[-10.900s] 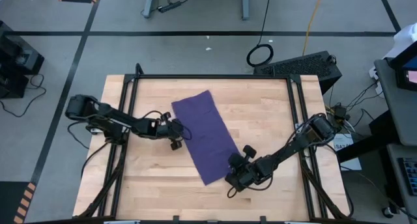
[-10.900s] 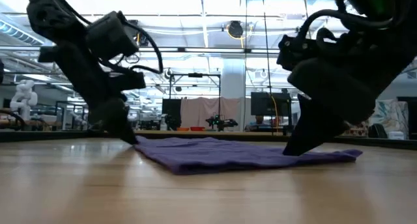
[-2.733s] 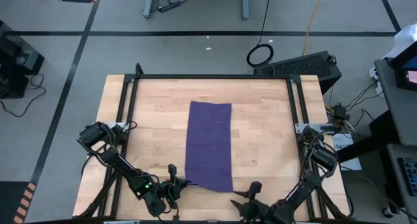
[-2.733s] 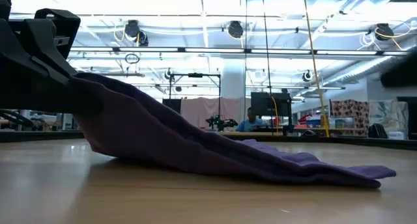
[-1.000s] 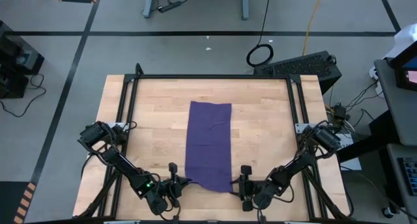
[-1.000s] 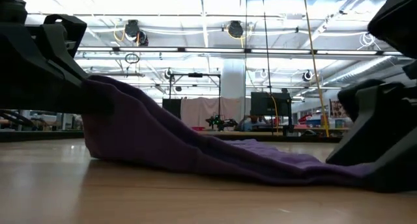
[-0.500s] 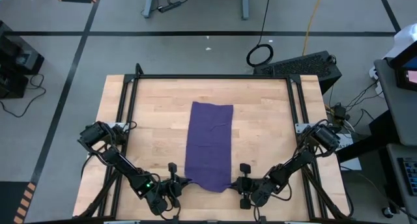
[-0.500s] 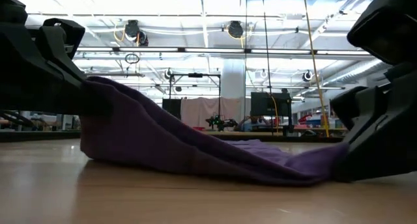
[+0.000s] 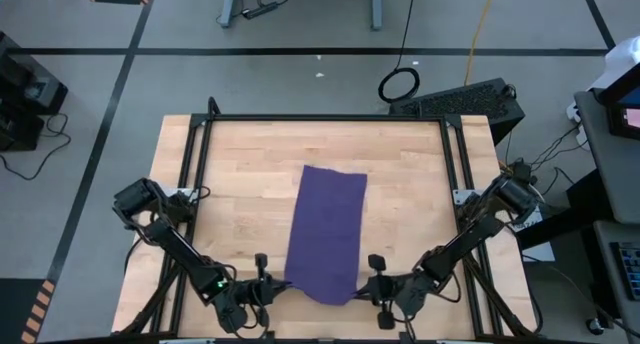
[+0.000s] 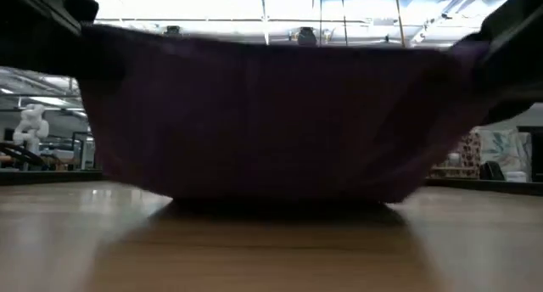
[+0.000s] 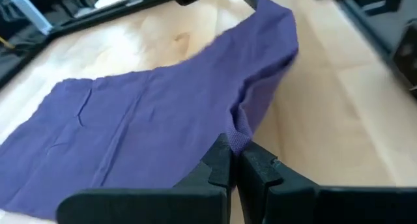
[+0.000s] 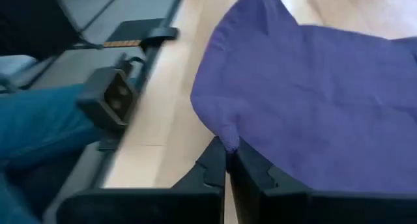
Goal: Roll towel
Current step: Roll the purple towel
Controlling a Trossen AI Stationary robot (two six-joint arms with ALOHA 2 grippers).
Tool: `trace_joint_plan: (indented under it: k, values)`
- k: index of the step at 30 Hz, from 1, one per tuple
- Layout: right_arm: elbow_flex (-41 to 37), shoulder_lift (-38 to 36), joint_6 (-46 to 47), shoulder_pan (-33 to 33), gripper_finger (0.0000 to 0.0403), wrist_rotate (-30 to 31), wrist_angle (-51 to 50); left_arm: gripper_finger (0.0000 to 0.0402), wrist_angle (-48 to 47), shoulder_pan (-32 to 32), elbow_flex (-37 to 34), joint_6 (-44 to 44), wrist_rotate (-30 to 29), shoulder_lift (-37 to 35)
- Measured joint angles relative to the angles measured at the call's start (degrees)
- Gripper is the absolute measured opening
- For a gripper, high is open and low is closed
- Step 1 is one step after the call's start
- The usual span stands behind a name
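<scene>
The purple towel (image 9: 330,229) lies lengthwise on the wooden table, its far end flat on the wood and its near edge raised. My left gripper (image 9: 268,283) is shut on the near left corner. My right gripper (image 9: 375,282) is shut on the near right corner. In the low view the raised near edge of the towel (image 10: 271,114) spans between the two grippers and sags in the middle down to the table. Both grippers are close to the table's near edge. My left gripper pinches the towel's near left corner (image 11: 239,138) between its two fingers, coming from the table's left side. The corner is lifted clear of the table and the cloth runs away from it toward the far end, slightly slack. My right gripper pinches the towel's near right corner (image 12: 227,140) between its two fingers, coming from the table's right side. The corner is lifted clear of the table, and the cloth spreads away from it toward the far end.
A black metal frame (image 9: 320,118) runs round the tabletop. Bare wood (image 9: 235,199) lies on both sides of the towel and beyond its far end. A person's blue-clad leg (image 12: 39,129) shows beside the table in the right wrist view.
Both grippers have gone up with the towel's near corners. The near right corner, on the table a second ago, is now lifted as high as the left one, so the near edge hangs between them. The far end has slid a little toward the near edge.
</scene>
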Motion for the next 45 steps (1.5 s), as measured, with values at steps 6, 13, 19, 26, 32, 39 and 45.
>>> trace_joint_plan:
  k: [6,13,19,26,32,39,45]
  values:
    - [0.04,-2.66,-2.34,0.33,0.0001,0.95,-0.20,0.0015,-0.16,-0.46,0.00,0.78,1.02,-2.70]
    - [0.04,-5.44,-4.77,-1.23,0.0001,6.70,-8.33,0.0015,-2.23,3.03,0.00,7.18,-3.83,-5.02]
    - [0.04,-9.55,-5.37,-3.03,0.0000,10.74,-14.81,0.0015,-3.39,7.54,0.02,10.99,-4.75,-6.66]
    - [0.07,-18.22,-7.54,-5.59,0.0000,11.33,-23.33,0.0015,-3.89,9.80,0.04,14.07,-4.19,-14.22]
    - [0.07,-20.78,-7.86,-8.57,0.0000,12.59,-26.45,0.0015,-11.62,12.71,0.07,10.87,0.19,-17.98]
    - [0.07,-20.03,-1.66,-6.65,0.0000,1.14,-23.82,0.0015,-13.04,9.39,0.07,1.26,13.52,-18.63]
    - [0.07,-21.05,-2.75,-5.77,0.0000,2.99,-24.53,0.0015,-13.18,9.00,0.07,5.70,7.14,-18.63]
